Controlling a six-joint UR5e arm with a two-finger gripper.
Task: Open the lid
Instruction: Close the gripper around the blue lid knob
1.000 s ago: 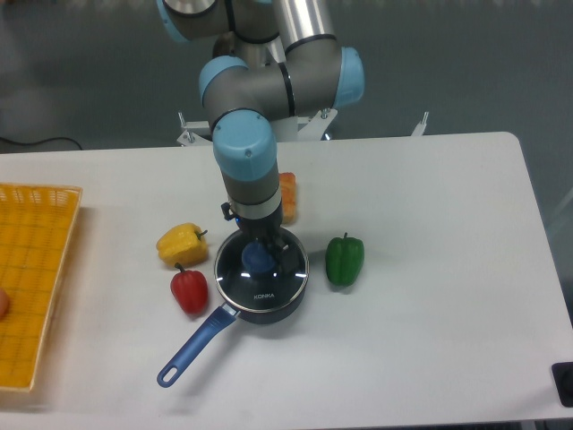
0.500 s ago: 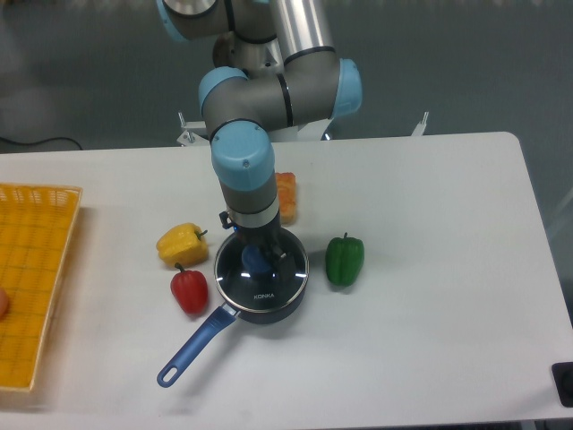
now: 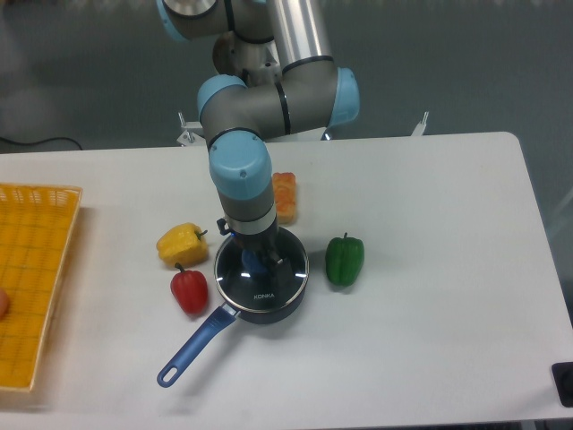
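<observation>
The lid [image 3: 261,285], clear glass with a metal rim and white "KONKA" lettering, lies flat on the dark saucepan [image 3: 269,310] at the table's middle. The saucepan's blue handle [image 3: 192,348] points to the front left. My gripper [image 3: 260,262] hangs straight down over the lid's centre. Its dark fingers [image 3: 276,261] stand on either side of the blue knob [image 3: 259,266], which is mostly hidden by the wrist. The gripper looks open around the knob.
A yellow pepper [image 3: 182,244] and a red pepper [image 3: 189,290] lie left of the saucepan, a green pepper [image 3: 344,260] to its right, an orange block [image 3: 285,197] behind it. A yellow basket [image 3: 31,278] stands at the left edge.
The arm has come lower and slightly left over the lid, so the wrist now covers more of the blue knob. The lid and saucepan have not moved.
</observation>
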